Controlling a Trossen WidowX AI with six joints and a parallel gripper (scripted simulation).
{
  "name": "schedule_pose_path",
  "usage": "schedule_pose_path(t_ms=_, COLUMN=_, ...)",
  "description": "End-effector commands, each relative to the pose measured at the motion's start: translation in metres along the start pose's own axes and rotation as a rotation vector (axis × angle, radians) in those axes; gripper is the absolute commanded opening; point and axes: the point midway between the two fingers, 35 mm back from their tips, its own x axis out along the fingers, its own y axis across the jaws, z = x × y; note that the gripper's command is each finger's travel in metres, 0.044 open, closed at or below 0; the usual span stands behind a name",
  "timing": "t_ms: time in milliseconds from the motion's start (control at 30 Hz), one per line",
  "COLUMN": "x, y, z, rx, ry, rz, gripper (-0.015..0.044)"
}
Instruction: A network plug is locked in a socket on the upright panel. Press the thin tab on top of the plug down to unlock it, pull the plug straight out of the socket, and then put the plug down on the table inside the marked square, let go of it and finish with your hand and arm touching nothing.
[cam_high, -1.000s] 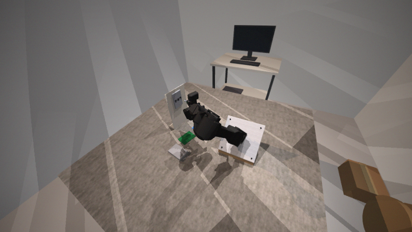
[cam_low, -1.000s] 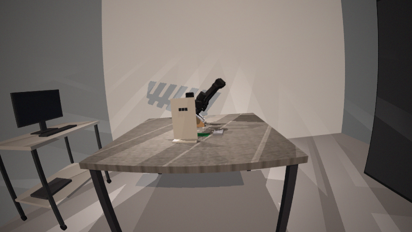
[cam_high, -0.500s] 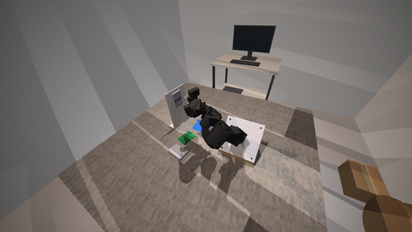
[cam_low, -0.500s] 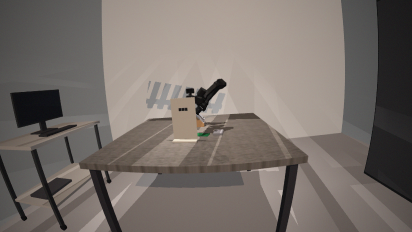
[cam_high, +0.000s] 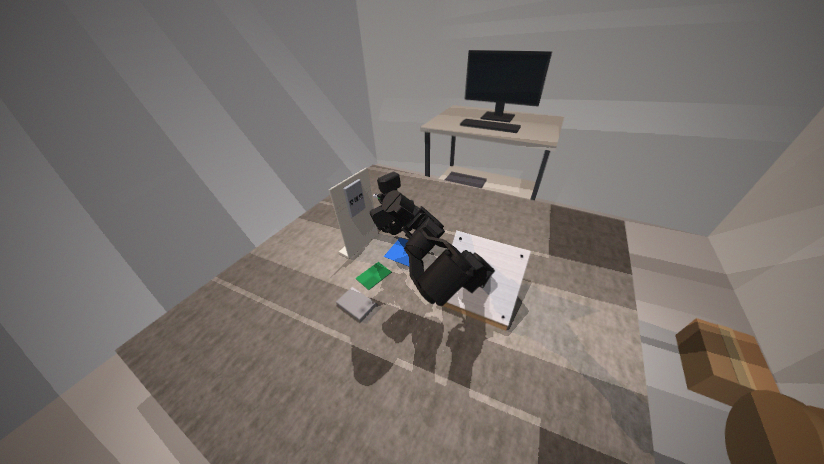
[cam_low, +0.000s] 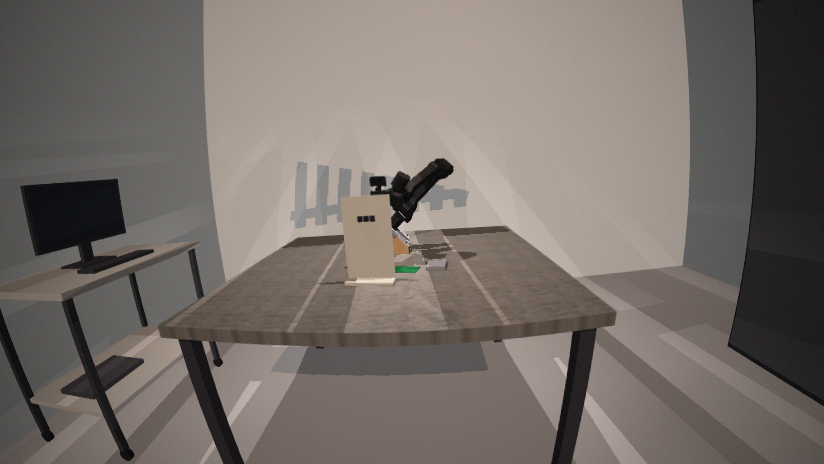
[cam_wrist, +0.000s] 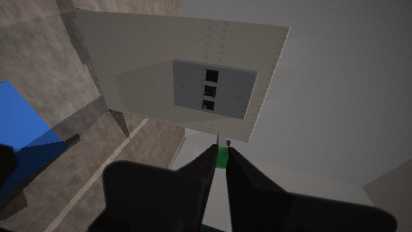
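Observation:
My gripper (cam_high: 377, 197) (cam_wrist: 222, 150) is shut on the plug (cam_wrist: 222, 158), a small green body with a grey front end and a thin tab. The plug is out of the sockets, in the air before the upright panel (cam_high: 353, 233) (cam_low: 369, 247) (cam_wrist: 140, 50). A gap shows between it and the grey socket plate (cam_high: 358, 187) (cam_wrist: 190, 90), whose three dark openings show no plug. In the exterior view the panel hides my fingers. A blue square (cam_high: 396, 252) (cam_wrist: 25, 120) and a green square (cam_high: 373, 275) (cam_low: 407, 269) lie flat on the table, below and behind the gripper.
A flat grey block (cam_high: 355, 302) (cam_low: 437, 264) lies beside the green square. A tilted white board (cam_high: 507, 276) with dark corner dots stands under and beside the arm. The panel's foot (cam_low: 369, 281) rests on the table. A desk with a monitor (cam_high: 507, 77) (cam_low: 74, 213) stands apart from the table.

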Motion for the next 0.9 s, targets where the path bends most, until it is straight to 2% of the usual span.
schedule_pose_path(t_ms=0, x=0.006, y=0.014, z=-0.01, rx=-0.016, ry=0.019, rz=0.084, gripper=0.0)
schedule_pose_path(t_ms=400, x=0.015, y=0.068, z=-0.036, rx=-0.083, ry=0.024, rz=0.387, gripper=0.0)
schedule_pose_path(t_ms=867, x=0.005, y=0.126, z=-0.054, rx=-0.086, ry=-0.054, rz=0.707, gripper=0.0)
